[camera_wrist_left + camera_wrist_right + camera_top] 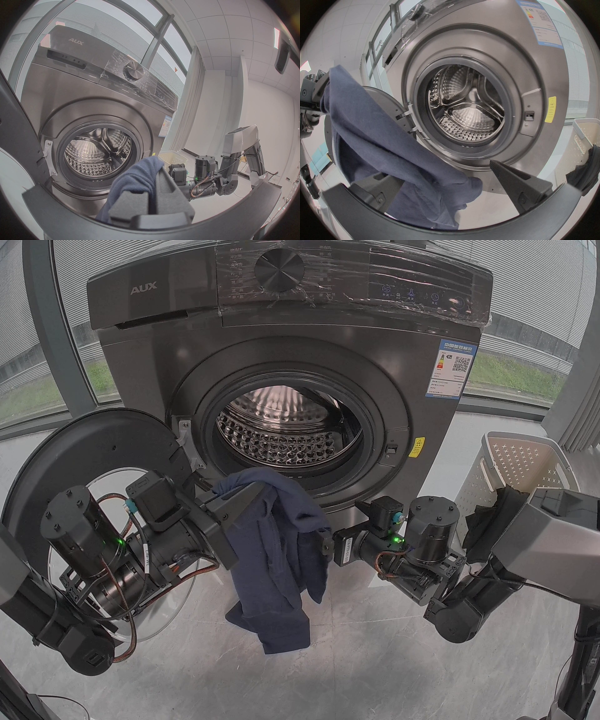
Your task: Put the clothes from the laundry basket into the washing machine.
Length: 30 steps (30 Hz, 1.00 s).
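The left tool (pixel 253 495) is clamped narrow on a navy garment (pixel 278 559), its pads pinching a bunched fold at the top. The rest of the cloth hangs straight down below the tool, with its lowest corner close above the tiled floor (pixel 387 665). In the left wrist view the fold rises out of the left tool (pixel 153 193), between its two pads.

The right tool (pixel 326 546) sits at the garment's far edge, opposite the left tool and lower. In the right wrist view this tool (pixel 437 175) stands wide, with the cloth draped over one finger and the other finger (pixel 518 184) bare and apart from the fabric.

Just beyond both tools is the washing machine (pixel 400 365), with its door (pixel 81 446) swung open on the left tool's outer side. Its steel drum (pixel 281 427) sits just above and past the held fold.

The laundry basket (pixel 519 459) stands on the right tool's outer side, behind that arm, with a dark cloth (pixel 494 515) hanging over its rim.
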### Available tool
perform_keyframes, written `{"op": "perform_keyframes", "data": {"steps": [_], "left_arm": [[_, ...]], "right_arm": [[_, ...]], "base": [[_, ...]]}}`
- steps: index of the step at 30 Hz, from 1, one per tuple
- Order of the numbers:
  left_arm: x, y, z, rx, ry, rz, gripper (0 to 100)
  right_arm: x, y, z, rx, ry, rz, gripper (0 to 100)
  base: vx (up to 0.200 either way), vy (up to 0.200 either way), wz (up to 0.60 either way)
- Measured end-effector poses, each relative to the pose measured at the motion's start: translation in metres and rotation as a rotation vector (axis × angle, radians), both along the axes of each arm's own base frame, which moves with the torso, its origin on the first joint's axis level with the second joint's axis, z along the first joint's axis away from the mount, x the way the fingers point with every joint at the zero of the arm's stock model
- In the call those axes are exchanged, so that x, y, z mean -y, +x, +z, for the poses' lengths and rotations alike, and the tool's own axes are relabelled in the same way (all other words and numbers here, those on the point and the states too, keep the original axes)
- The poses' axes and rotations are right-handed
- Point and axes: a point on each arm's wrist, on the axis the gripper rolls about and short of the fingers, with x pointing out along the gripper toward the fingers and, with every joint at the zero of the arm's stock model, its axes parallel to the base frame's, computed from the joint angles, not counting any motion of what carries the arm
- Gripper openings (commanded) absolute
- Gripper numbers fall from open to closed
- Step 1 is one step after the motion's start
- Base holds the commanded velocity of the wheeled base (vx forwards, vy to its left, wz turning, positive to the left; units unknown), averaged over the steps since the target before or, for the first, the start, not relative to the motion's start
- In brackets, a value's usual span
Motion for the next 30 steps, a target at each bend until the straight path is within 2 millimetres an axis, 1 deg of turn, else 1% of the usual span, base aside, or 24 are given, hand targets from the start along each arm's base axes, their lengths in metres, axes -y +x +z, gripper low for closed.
{"op": "perform_keyframes", "data": {"steps": [9, 20, 21, 26, 30], "left_arm": [[0.0, 0.0, 0.001, 0.002, -0.001, 0.0, 0], [0.0, 0.001, 0.002, 0.006, -0.004, 0.003, 0], [-0.001, 0.001, 0.002, 0.006, -0.004, 0.005, 0], [-0.001, 0.001, 0.001, 0.004, -0.004, 0.005, 0], [-0.001, 0.001, 0.0, 0.0, -0.001, 0.005, 0]], "right_arm": [[-0.011, -0.006, -0.003, -0.002, -0.001, 0.034, 100], [-0.016, -0.002, -0.014, -0.012, -0.006, 0.037, 100], [-0.016, -0.001, -0.015, -0.013, -0.007, 0.037, 0], [-0.018, 0.0, -0.013, 0.003, 0.01, 0.041, 0], [-0.019, -0.002, -0.002, 0.027, 0.031, 0.054, 0]], "base": [[0.0, 0.0, 0.0], [0.0, 0.0, 0.0], [0.0, 0.0, 0.0], [0.0, 0.0, 0.0], [0.0, 0.0, 0.0]]}}
